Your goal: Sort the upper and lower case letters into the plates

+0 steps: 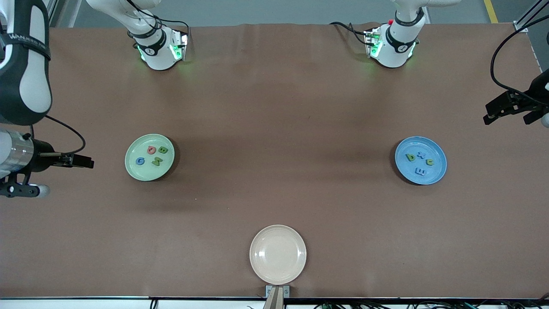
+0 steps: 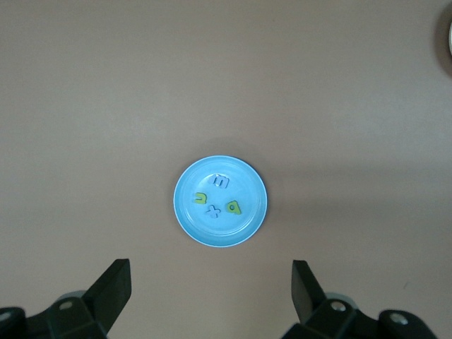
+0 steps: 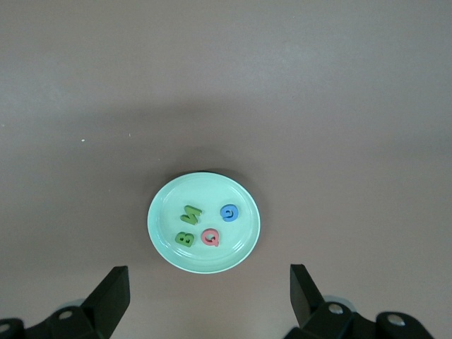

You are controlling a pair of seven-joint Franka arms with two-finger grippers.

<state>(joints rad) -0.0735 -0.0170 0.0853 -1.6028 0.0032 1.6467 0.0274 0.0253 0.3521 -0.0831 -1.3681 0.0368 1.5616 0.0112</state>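
The pale mint green plate (image 1: 134, 171) lies toward the right arm's end of the table and holds a pink Q (image 1: 151, 149), a green B (image 1: 162, 149), a blue letter (image 1: 140, 161) and a green M (image 1: 157, 161). It also shows in the right wrist view (image 3: 162, 240). The bright blue plate (image 1: 437, 171) lies toward the left arm's end with a green b (image 1: 410, 157), a blue x (image 1: 422, 155), a green c (image 1: 429, 162) and a blue m (image 1: 420, 171); it also shows in the left wrist view (image 2: 247, 226). My right gripper (image 1: 88, 163) (image 3: 210, 293) and left gripper (image 1: 489, 113) (image 2: 212, 289) are open, empty and raised over the table ends.
A cream-beige plate (image 1: 278, 254) lies empty near the table's front edge, midway between the arms; its rim (image 2: 449, 42) shows at the edge of the left wrist view. The arm bases (image 1: 161, 49) (image 1: 392, 45) stand along the back of the brown table.
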